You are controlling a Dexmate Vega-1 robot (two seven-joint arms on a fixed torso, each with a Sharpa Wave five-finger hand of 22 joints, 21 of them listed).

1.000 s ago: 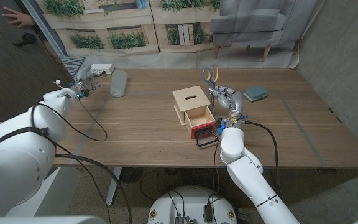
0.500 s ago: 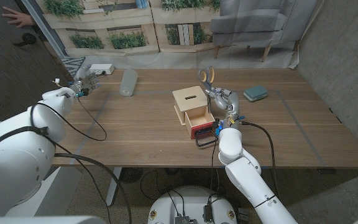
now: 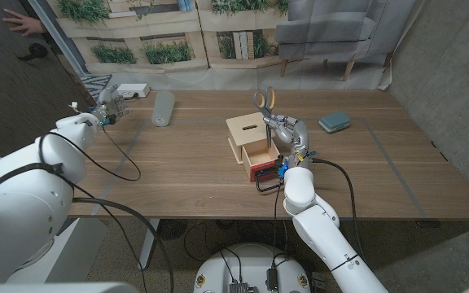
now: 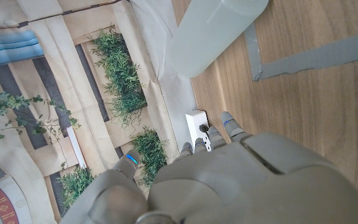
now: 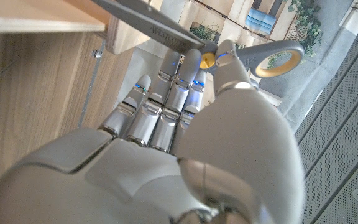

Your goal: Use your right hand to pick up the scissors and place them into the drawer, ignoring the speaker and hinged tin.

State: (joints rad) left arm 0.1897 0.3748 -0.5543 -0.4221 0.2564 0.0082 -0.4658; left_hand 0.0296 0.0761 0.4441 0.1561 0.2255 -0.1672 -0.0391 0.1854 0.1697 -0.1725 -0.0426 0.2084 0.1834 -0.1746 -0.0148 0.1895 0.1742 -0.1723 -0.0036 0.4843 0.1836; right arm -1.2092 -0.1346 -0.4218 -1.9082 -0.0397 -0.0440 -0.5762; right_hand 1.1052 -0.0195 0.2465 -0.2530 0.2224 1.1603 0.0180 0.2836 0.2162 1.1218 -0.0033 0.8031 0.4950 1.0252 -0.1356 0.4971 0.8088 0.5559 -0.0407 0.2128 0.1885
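The scissors (image 3: pixel 265 100), with grey-and-yellow handles, stand handles-up in my right hand (image 3: pixel 288 133), which grips them above the back right of the wooden drawer box (image 3: pixel 247 130). Its drawer (image 3: pixel 264 158) is pulled out toward me, red front nearest, and I can see nothing inside it. In the right wrist view my right hand (image 5: pixel 185 130) pinches the scissors (image 5: pixel 166 30) near the pivot, blades reaching over the box top (image 5: pixel 42 15). The grey cylindrical speaker (image 3: pixel 163 108) lies at the back left. The teal hinged tin (image 3: pixel 334 122) lies right of my right hand.
My left hand (image 3: pixel 107 107) hovers at the table's far left edge with nothing in it, left of the speaker (image 4: pixel 216 28). A white power strip (image 3: pixel 133 89) lies behind it. A person's hand (image 3: pixel 23 23) shows at the top left. Grey tape lines cross the table.
My right hand has carried the scissors left, from beside the box to over its back right corner. The speaker has rolled slightly right.
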